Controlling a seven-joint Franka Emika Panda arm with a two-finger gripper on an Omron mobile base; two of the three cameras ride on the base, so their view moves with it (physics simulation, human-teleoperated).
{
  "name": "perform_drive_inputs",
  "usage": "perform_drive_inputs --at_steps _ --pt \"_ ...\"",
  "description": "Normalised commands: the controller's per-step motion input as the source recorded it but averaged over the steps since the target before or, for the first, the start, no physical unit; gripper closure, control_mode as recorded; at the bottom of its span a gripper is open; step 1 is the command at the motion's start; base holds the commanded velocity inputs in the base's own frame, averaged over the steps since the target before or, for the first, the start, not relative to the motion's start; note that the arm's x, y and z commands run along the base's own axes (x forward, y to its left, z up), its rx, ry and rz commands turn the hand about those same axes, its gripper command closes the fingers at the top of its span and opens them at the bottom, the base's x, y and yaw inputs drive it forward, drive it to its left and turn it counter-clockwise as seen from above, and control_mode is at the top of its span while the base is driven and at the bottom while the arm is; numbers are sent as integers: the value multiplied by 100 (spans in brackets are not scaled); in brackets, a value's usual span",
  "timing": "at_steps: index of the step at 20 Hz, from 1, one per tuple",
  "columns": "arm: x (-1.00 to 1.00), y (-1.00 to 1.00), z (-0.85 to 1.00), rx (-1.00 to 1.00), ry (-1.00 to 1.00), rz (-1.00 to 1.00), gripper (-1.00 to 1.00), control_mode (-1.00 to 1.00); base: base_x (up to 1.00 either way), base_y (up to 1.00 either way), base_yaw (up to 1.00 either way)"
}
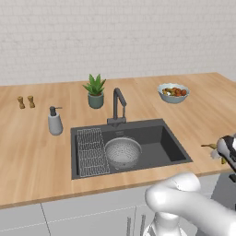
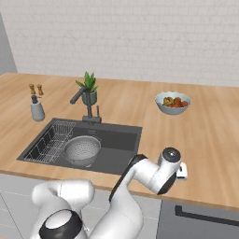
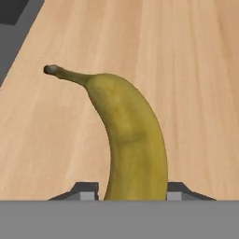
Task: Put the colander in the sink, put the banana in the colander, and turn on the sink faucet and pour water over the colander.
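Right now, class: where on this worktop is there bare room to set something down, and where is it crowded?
Bare wood runs between the sink and the fruit bowl, and left of the soap dispenser. Crowded: behind the sink, around the faucet and plant, and at the front right, where the claw meets the banana.

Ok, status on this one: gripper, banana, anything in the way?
Gripper closed on banana, on the counter right of sink. Colander already in sink. Nothing in the way.

Pale matt wood-grain counter (image 1: 37,152). Dark grey matt sink (image 1: 170,145) at frame centre holds a perforated grey metal colander (image 1: 122,151) and wire rack (image 1: 91,152). Smooth, dull yellow banana (image 3: 133,140).
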Motion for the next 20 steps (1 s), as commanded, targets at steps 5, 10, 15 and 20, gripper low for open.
perform_drive_inputs --at_steps 5,10,15,20 --pt "0 61 100 -8 16 7 100 -100 0 0 0" --pt "0 43 78 -5 7 2 100 -100 0 0 0" --pt "0 31 16 4 -15 5 100 -100 0 0 0" --pt "0 55 2 15 -4 10 100 -100 0 0 0"
